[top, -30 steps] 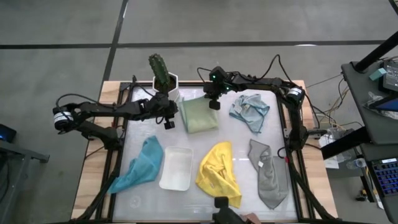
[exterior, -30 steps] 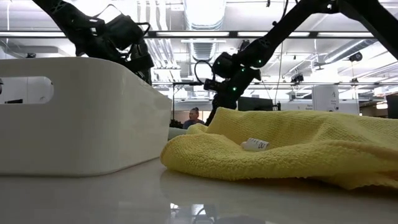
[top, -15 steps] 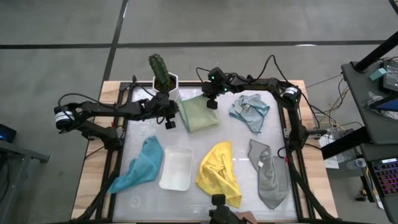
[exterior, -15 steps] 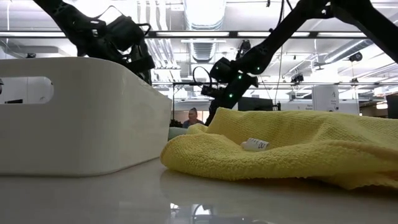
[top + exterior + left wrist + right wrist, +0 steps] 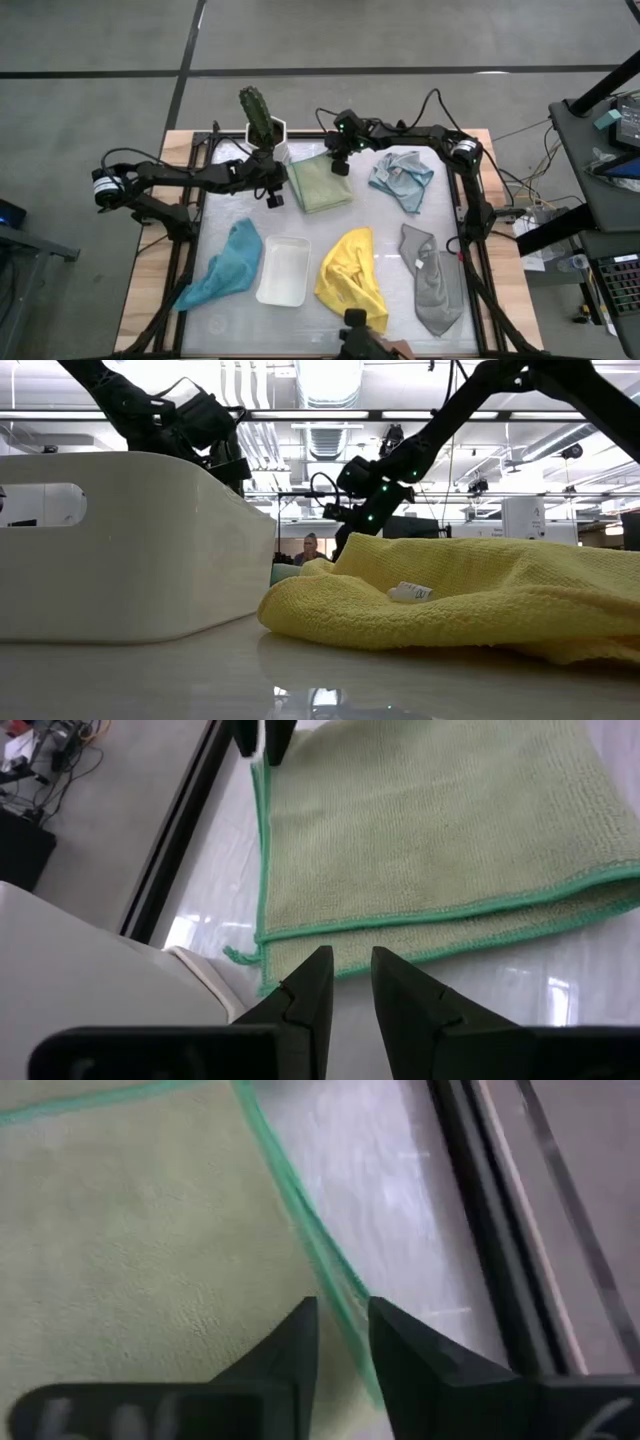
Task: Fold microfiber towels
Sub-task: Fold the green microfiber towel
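1. Pale green towel [image 5: 320, 183]: folded, flat on the table [image 5: 330, 225], upper centre of the high view. Its stacked green-stitched edges show in the left wrist view [image 5: 430, 830].
2. Right gripper [image 5: 340, 166]: at the upper right corner of the pale green towel in the high view. In the right wrist view [image 5: 340, 1330] the fingers stand a narrow gap apart, with the towel's green edge running into that gap; whether they pinch it cannot be told.
3. Left gripper [image 5: 271, 199]: just left of the pale green towel's lower left corner in the high view. In the left wrist view [image 5: 348, 982] the fingers are a small gap apart, holding nothing, over the table by the towel's corner.
4. Light blue towel [image 5: 401, 177]: rumpled, upper right of the high view.
5. Yellow towel [image 5: 352, 277]: crumpled, lower centre of the high view; fills the right half of the low view [image 5: 470, 595].
6. Grey towel [image 5: 432, 280]: loosely laid, lower right.
7. Teal towel [image 5: 226, 265]: bunched, lower left.
8. White tray [image 5: 284, 271]: between the teal and yellow towels; left of the low view [image 5: 120, 545].
9. Potted plant [image 5: 262, 122]: upper edge of the table, left of centre.
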{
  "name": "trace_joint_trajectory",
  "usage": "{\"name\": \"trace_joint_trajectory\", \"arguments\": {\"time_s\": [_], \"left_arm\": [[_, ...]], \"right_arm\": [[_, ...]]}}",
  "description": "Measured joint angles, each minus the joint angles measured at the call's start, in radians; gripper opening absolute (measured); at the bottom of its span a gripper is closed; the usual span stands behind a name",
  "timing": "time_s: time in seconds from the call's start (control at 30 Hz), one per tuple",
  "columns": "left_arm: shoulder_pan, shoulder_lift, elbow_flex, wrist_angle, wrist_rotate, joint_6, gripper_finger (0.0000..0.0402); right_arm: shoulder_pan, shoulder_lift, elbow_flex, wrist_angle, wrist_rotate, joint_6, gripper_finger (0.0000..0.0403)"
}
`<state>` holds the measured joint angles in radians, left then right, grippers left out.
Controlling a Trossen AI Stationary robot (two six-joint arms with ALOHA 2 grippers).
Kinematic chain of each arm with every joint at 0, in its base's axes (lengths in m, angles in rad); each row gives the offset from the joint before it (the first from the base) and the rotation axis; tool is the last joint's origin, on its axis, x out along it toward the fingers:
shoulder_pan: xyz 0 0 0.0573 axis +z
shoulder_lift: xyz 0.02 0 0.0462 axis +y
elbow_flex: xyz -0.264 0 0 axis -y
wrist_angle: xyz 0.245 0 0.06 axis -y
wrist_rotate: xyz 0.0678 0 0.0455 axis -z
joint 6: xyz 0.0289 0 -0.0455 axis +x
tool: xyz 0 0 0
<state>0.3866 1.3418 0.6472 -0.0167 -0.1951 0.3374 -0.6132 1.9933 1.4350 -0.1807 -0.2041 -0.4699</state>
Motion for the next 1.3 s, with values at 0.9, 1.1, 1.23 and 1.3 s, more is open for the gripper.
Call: {"name": "trace_joint_trajectory", "arguments": {"time_s": [0.9,1.1,1.23,1.3], "left_arm": [[0.064,0.086,-0.018,0.057,0.001,0.008,0.0058],[0.064,0.109,-0.018,0.108,0.002,0.010,0.0058],[0.063,0.094,-0.019,0.106,0.013,0.006,0.0058],[0.063,0.083,-0.019,0.104,0.023,0.005,0.0058]], "right_arm": [[0.155,0.034,0.011,0.355,-0.031,0.329,0.0123],[0.186,0.083,0.012,0.410,-0.028,0.461,0.0120],[0.192,0.109,0.011,0.412,-0.011,0.507,0.0120],[0.190,0.116,0.011,0.420,-0.004,0.524,0.0118]]}}
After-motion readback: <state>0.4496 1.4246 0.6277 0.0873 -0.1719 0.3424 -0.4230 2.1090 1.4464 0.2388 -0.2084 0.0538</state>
